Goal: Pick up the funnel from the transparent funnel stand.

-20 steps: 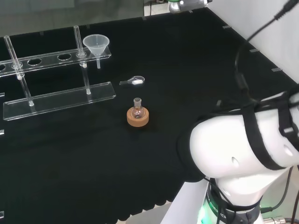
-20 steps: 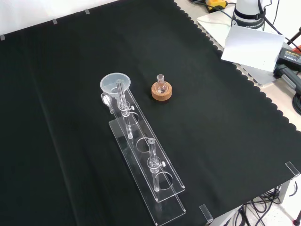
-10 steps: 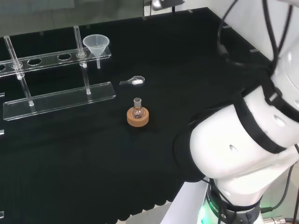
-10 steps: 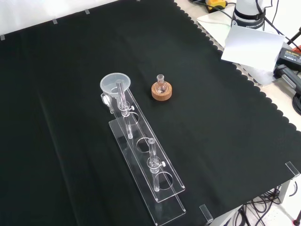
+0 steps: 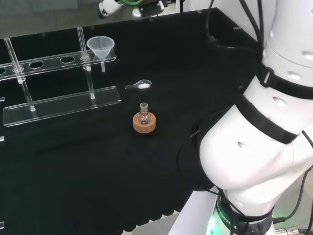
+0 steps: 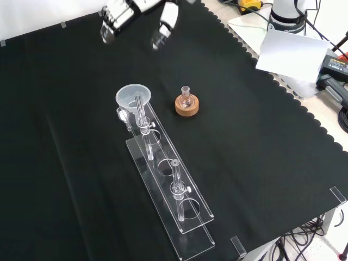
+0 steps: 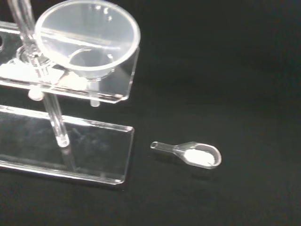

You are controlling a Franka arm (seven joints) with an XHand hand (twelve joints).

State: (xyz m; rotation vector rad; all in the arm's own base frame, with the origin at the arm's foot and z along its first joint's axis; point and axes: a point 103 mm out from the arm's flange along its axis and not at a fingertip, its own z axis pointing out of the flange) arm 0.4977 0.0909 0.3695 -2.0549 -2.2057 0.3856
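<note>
A clear plastic funnel [image 5: 100, 46] sits in the end hole of the transparent funnel stand [image 5: 58, 60], its spout hanging below the upper shelf. The front view has the funnel [image 6: 133, 98] at the stand's far end [image 6: 174, 201]. The hand [image 6: 115, 15] hovers high above the cloth, beyond the funnel, with fingers and thumb spread apart and nothing between them. Its edge shows as the hand [image 5: 108, 7] at the top of the head view. From the wrist the funnel [image 7: 87, 37] is close, resting on the stand's shelf [image 7: 120, 89].
A small round flask on a cork ring [image 5: 144, 121] stands right of the stand's base; it shows as the flask [image 6: 186, 102] in the front view. A clear spoon with white powder [image 7: 195, 154] lies beside the stand's end, the same spoon [image 5: 140, 85]. The arm's white links [image 5: 264, 147] stand at the right.
The hand has come into the front view's top, over the cloth beyond the funnel. The arm's links have swung upward in the head view. Funnel, stand and flask have not moved.
</note>
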